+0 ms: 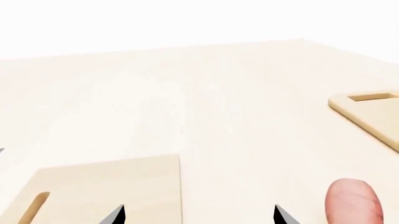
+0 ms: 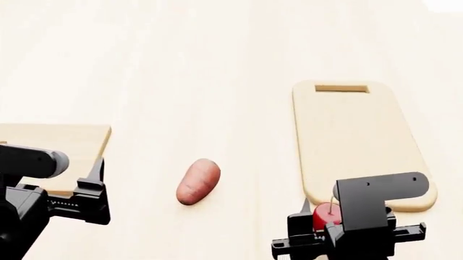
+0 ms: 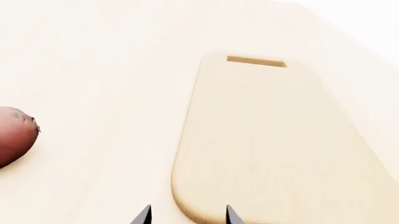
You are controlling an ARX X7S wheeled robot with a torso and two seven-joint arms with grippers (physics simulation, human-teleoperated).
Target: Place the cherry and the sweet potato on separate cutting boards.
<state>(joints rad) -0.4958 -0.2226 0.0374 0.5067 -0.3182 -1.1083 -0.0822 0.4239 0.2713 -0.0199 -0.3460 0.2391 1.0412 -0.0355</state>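
Note:
The sweet potato [image 2: 198, 181] lies on the table between the two cutting boards; it also shows in the left wrist view [image 1: 352, 203] and the right wrist view [image 3: 12, 140]. The long rounded board [image 2: 358, 141] is at the right, the thicker square board [image 2: 54, 143] at the left. My right gripper [image 2: 320, 212] sits just before the long board's near end [image 3: 249, 140], its jaws narrowed on the cherry [image 2: 327, 218], whose stem points up. The cherry does not show in the right wrist view. My left gripper [image 1: 198, 215] is open and empty over the square board's right edge [image 1: 106, 186].
The pale wooden table [image 2: 217, 65] stretches away behind both boards. The long board's slot [image 2: 341, 88] is at its far end. The long board's corner also shows in the left wrist view [image 1: 374, 114].

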